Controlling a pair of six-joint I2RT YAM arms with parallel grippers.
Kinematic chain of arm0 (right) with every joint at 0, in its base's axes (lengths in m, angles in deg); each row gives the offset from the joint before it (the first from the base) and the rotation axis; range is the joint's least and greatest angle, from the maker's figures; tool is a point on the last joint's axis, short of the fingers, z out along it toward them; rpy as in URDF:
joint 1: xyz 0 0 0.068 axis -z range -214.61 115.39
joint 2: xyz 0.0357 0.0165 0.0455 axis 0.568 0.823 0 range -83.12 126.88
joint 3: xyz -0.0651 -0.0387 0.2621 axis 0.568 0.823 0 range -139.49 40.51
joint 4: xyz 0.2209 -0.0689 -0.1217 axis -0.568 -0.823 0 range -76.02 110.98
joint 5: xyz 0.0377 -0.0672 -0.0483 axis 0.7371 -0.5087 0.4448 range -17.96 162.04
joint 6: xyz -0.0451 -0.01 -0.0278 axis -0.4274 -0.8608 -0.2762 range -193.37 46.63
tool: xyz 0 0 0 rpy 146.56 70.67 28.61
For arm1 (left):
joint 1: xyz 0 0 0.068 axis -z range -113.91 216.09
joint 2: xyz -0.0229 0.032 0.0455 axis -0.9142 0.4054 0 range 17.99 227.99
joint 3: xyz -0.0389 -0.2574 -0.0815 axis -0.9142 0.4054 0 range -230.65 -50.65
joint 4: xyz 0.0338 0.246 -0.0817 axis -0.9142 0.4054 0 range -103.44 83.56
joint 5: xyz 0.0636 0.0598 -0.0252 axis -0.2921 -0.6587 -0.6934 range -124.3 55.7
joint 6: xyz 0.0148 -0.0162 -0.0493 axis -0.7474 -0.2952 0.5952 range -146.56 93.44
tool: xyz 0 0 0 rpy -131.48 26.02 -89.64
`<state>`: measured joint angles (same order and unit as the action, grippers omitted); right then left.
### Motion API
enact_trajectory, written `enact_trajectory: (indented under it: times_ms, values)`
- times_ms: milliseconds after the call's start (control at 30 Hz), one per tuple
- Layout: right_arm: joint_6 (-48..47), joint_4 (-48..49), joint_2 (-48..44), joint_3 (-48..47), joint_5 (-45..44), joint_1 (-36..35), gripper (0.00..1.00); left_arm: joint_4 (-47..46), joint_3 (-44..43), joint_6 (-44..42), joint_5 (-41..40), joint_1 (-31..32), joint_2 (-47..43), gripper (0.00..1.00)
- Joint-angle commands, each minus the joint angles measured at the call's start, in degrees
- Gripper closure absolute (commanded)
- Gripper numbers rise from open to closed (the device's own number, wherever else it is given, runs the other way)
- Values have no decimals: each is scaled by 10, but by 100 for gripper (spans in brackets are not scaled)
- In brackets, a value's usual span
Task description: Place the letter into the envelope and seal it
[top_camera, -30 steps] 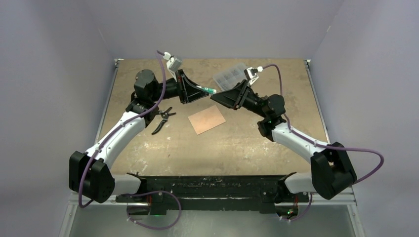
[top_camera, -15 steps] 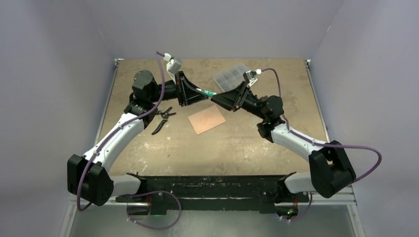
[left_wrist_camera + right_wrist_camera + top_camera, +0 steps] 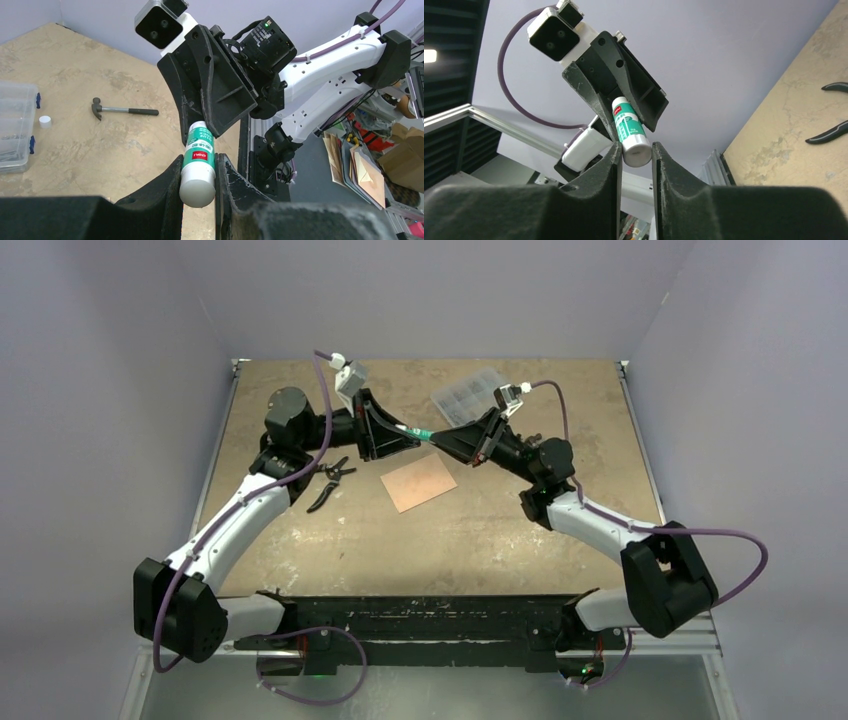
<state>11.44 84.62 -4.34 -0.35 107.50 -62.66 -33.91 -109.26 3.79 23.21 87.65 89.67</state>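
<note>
I am watching both arms meeting above the far half of the bench (image 3: 300, 540). The left hand (image 3: 393, 436) is pinching one end of a green-and-white glue stick (image 3: 420, 432), and the right hand (image 3: 452, 440) is pinching the other end, so the stick is hanging between them, clear of the bench. On the left wrist camera my own fingers (image 3: 172, 175) are pressing against the stick's white base (image 3: 198, 190).

A salmon-tan paper rectangle (image 3: 420, 482) is lying flat at 6 o'clock of the stick, touching neither hand. I cannot tell from above whether it is the envelope or the letter. Black pliers (image 3: 330, 483) are lying at 9 o'clock of the paper, and a clear organiser box (image 3: 465, 393) at 1 o'clock. The left wrist view is also showing a small hammer (image 3: 122, 109) and a white cap (image 3: 45, 121) beside that box.
</note>
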Motion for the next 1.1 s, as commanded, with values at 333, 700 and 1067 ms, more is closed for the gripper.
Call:
enact_trajectory:
  times_ms: [333,700,1067]
  values:
    - [-357,15,-32,-24,13,0,100,-72,-14,290,-59,2,35,100]
    - [-811,-195,-28,-87,2,-40,92,-152,44,467,-103,3,56,100]
    - [-1002,-338,-27,-145,-105,-59,43,-60,27,441,-111,1,58,100]
